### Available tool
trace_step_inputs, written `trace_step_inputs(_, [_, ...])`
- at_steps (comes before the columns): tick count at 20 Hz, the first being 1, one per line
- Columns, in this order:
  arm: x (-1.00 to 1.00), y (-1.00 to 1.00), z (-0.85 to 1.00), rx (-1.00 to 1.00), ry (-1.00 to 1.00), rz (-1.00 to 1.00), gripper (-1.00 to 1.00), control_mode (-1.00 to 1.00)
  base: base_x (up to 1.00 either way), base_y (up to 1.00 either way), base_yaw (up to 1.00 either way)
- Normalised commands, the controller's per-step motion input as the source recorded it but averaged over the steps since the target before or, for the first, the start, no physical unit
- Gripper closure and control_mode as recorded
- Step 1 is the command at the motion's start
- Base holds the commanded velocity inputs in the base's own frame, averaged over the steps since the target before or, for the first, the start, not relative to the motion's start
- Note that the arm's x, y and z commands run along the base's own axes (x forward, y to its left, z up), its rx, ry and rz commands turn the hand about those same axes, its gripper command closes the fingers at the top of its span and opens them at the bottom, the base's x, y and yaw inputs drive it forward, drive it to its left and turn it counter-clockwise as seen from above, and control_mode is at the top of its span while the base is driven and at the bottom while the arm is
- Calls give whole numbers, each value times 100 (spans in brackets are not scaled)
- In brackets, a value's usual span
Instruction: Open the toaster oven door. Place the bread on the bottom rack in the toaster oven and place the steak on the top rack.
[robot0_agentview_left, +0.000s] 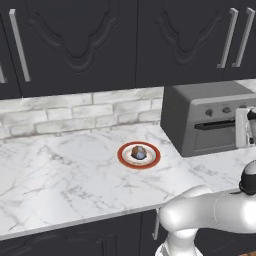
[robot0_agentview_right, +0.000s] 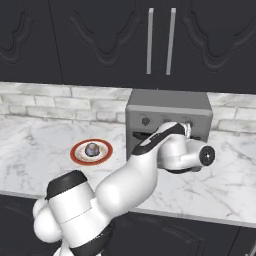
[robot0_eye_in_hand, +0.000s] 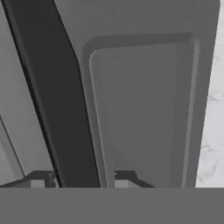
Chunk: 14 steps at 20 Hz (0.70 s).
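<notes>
Hand view looks straight at the toaster oven door (robot0_eye_in_hand: 144, 109), shut flat against the oven, its recessed window running up the middle and its dark bar handle (robot0_eye_in_hand: 57, 96) crossing the picture from top to bottom. The pincer (robot0_eye_in_hand: 82, 179) is right up at that bar: one fingertip (robot0_eye_in_hand: 40, 179) shows on one side of the handle and the other on the opposite side, so the fingers are spread and straddle the bar. Whether they press on it cannot be told. A strip of pale marble shows past the door's edge.

In the left base view the toaster oven (robot0_agentview_left: 210, 117) stands at the back right of the worktop (robot0_agentview_left: 60, 175), against the pale brick wall (robot0_agentview_left: 75, 112), with its knobs in a row above the closed door (robot0_agentview_left: 212, 137). The white arm (robot0_agentview_left: 210, 212) comes up from the lower right and its hand sits in front of the door's right end.

In the right base view the oven (robot0_agentview_right: 168, 120) is partly covered by the arm (robot0_agentview_right: 135, 175), which reaches across to the door front.

The bread (robot0_agentview_left: 139, 152) lies on a round plate (robot0_agentview_left: 152, 161) with a red rim, on the worktop to the left of the oven and well apart from it; it also shows in the right base view (robot0_agentview_right: 92, 149). The lump looks to rest on something flat, too small to make out. Dark cabinets (robot0_agentview_left: 100, 40) hang above.
</notes>
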Motion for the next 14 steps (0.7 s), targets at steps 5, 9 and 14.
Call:
trace_step_inputs(5, [21,42,-52,0,34,-10,100,-100,0,0,0])
trace_step_inputs(9, [25,46,-55,1,33,-11,100,-100,0,0,0])
trace_step_inputs(14, [22,43,-72,3,35,-7,100,-100,0,0,0])
